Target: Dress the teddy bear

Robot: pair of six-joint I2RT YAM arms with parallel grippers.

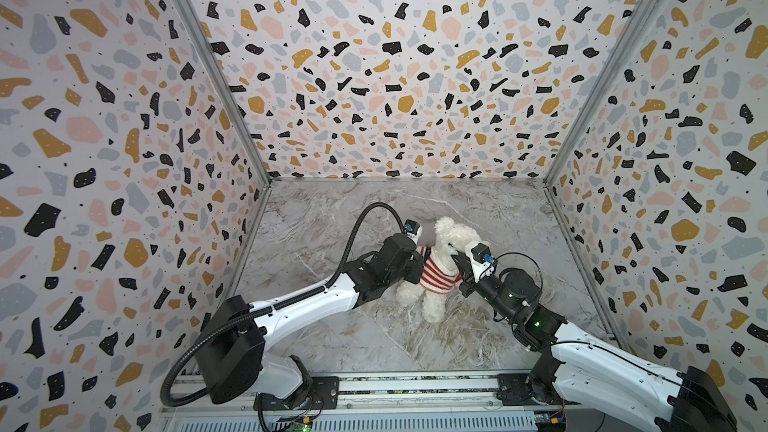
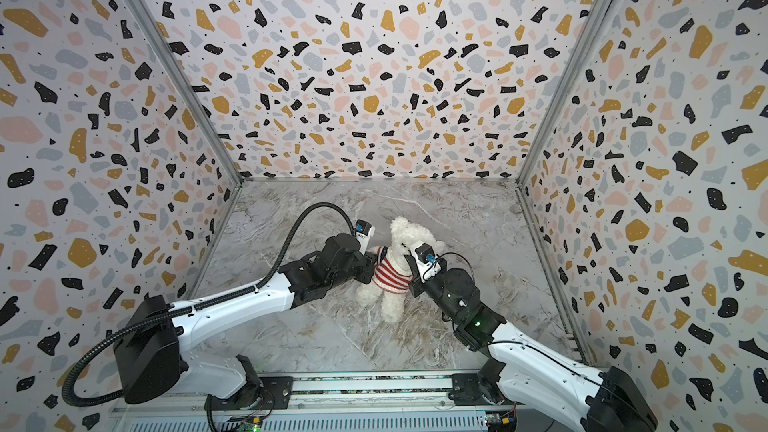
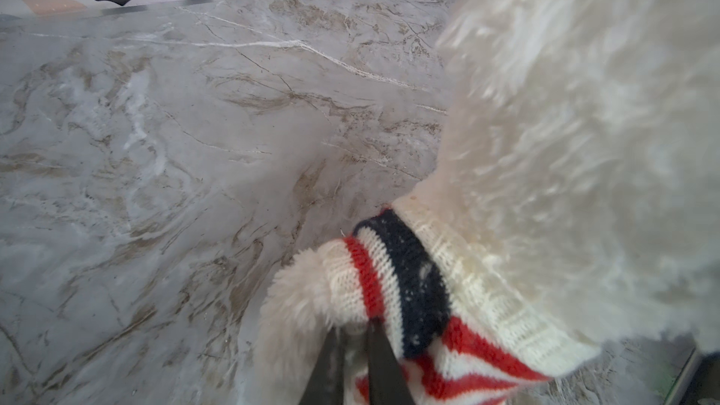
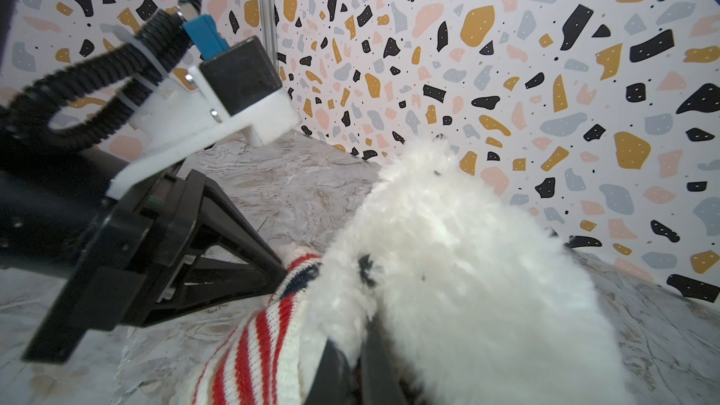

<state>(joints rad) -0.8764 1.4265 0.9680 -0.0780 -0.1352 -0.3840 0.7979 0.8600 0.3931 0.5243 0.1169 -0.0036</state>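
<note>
The teddy bear sits upright mid-floor in both top views, white and fluffy. A red-and-white striped sweater covers its body. One furry paw pokes out of a sleeve with a navy band. My left gripper is on the bear's right side, shut on that sleeve's cuff. My right gripper is under the head on the other side, shut on white fur next to the cream collar. The bear's arm on that side is hidden.
The marble-patterned floor is boxed in by terrazzo-patterned walls at the back and on both sides. A metal rail carrying both arm bases runs along the front edge. Both arms reach inward and meet at the bear.
</note>
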